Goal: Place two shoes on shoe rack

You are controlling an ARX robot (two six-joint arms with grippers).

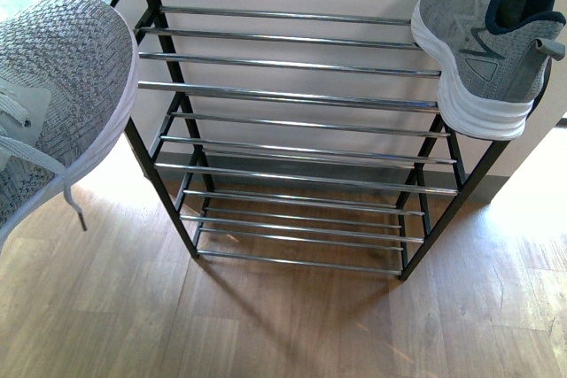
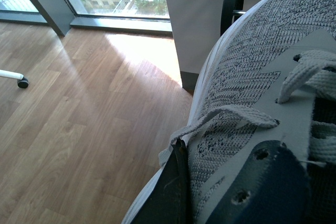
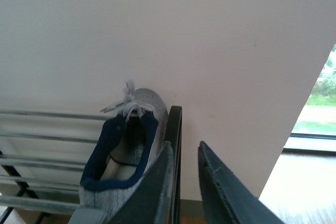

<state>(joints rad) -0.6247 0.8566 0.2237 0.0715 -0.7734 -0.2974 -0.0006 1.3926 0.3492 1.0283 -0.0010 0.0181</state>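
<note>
The left claw (image 2: 226, 145) was clamped on the upper of the left sneaker (image 1: 53, 86), holding it off the floor at 9 o'clock from the rack (image 1: 292, 95). The right sneaker (image 1: 483, 42) sat on the top rods at the rack's 2 o'clock end, heel toward the robot. The right claw (image 3: 185, 148) stood slightly apart and empty, well back from that heel.

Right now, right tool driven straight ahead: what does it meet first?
Likely the rack's black end post, well beyond the right tool; sneaker sits beside that line, wall behind. Depth is unclear.
</note>
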